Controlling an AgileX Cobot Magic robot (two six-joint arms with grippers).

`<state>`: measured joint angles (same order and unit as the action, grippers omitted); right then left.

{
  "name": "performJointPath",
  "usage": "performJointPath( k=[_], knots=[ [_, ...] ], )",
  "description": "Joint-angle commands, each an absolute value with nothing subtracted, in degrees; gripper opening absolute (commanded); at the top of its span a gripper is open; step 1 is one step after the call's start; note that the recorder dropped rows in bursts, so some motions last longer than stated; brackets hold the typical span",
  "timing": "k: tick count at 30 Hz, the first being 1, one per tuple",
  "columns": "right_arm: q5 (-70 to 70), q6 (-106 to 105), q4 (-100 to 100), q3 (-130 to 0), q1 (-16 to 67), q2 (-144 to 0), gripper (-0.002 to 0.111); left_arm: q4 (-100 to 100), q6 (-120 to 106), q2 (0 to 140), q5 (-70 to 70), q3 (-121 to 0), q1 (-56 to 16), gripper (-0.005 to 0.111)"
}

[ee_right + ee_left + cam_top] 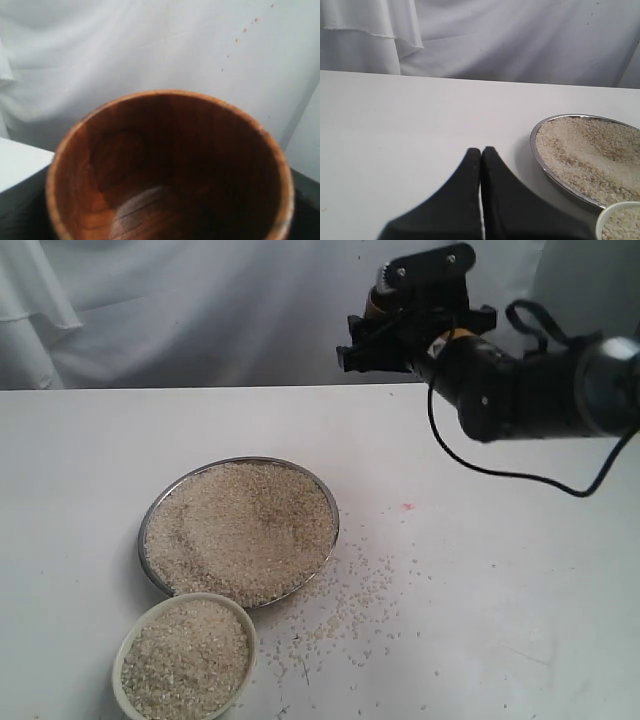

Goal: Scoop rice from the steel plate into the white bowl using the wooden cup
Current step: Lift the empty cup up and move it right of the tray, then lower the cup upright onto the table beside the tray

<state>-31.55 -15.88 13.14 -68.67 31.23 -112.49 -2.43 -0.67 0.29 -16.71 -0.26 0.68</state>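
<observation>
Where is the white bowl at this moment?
In the exterior view, the white bowl stands bottom left, against the steel plate's lower rim.

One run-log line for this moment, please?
right fingers: holding wooden cup, aloft | left fingers: shut | rice: steel plate, white bowl, scattered on table

The white worktop (500, 620) carries two dishes in the left half of the exterior view: the steel plate (143, 538) and, nearer to the camera, the smaller white bowl (118, 665), whose rim seems to touch the plate's rim. Loose grains of rice (350, 605) lie directly on the worktop to the right of both dishes, dense close to the plate and thinner farther out. A small pink spot (407, 506) sits apart, beyond these grains.
</observation>
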Motion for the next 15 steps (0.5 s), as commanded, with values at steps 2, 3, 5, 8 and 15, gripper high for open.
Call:
performJointPath(
  k=[2, 3, 5, 8, 15],
  knots=[
    [-49.04, -3.09, 1.88, -60.6, 29.34, -114.66, 0.0, -2.48, -0.49, 0.0, -16.34, 0.0, 0.6, 0.0],
    [-49.5, -2.96, 1.08, -60.07, 29.09, -115.79, 0.0, -2.48, -0.49, 0.0, -16.34, 0.0, 0.6, 0.0],
    [-49.29, -2.96, 0.78, -59.73, 28.94, -117.76, 0.0, -2.48, -0.49, 0.0, -16.34, 0.0, 0.6, 0.0],
    [-50.69, -2.18, -0.84, -59.73, 28.88, -121.4, 0.0, -2.48, -0.49, 0.0, -16.34, 0.0, 0.6, 0.0],
    [-55.1, 0.0, -3.55, -59.73, 28.88, -128.31, 0.0, -2.48, -0.49, 0.0, -16.34, 0.0, 0.6, 0.0]
  ],
)
